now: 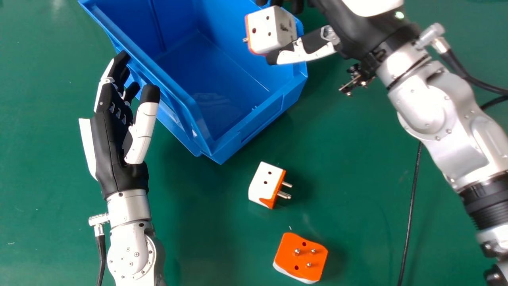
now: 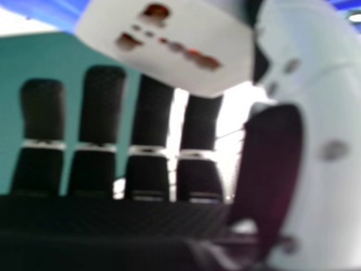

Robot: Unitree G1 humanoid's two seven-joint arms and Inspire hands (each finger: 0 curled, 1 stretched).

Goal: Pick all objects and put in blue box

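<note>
The open-topped blue box (image 1: 254, 129) sits at an angle across the upper middle of the head view. A white plug adapter with an orange edge (image 1: 264, 31) is held above its right part, holed face showing, a pin pointing left. Below the box, near the middle, a second white-and-orange adapter (image 1: 263, 183) lies with pins pointing right. Lower down, an orange-based adapter (image 1: 299, 260) rests pins up.

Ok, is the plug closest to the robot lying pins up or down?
Pins up: the plug lies on the green table, its orange face and metal pins showing.
</note>
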